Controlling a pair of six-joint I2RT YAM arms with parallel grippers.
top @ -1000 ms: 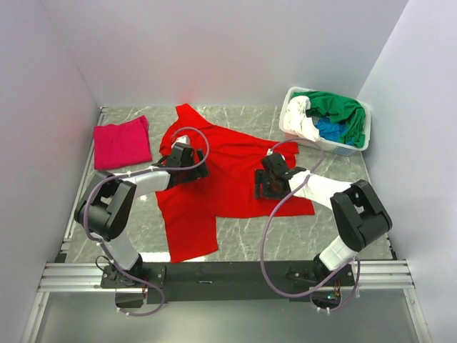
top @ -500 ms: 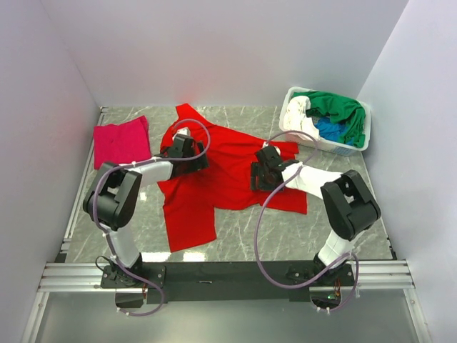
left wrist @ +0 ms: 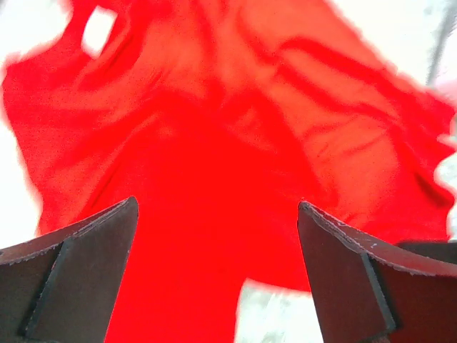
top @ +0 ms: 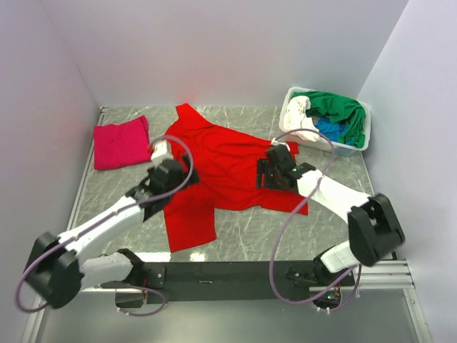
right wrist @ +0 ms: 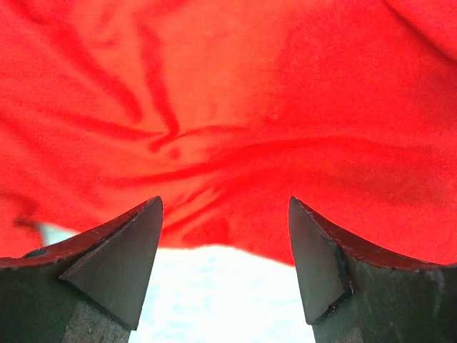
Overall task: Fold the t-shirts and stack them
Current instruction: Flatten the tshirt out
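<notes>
A bright red t-shirt lies spread, a little rumpled, across the middle of the table. My left gripper hovers open over its left part; the left wrist view has red cloth between and beyond the wide jaws, nothing pinched. My right gripper stands open over the shirt's right side. In the right wrist view its jaws straddle the red hem with bare table below. A magenta-pink t-shirt lies folded at the far left.
A white plastic basket at the back right holds green, white and blue t-shirts. Pale walls close in the left, back and right. Bare marble table shows in front of the red shirt.
The left arm has swung out low towards the near left, its gripper rising. The right arm has stretched, its gripper rising a little. The red shirt's near edges have drawn in.
</notes>
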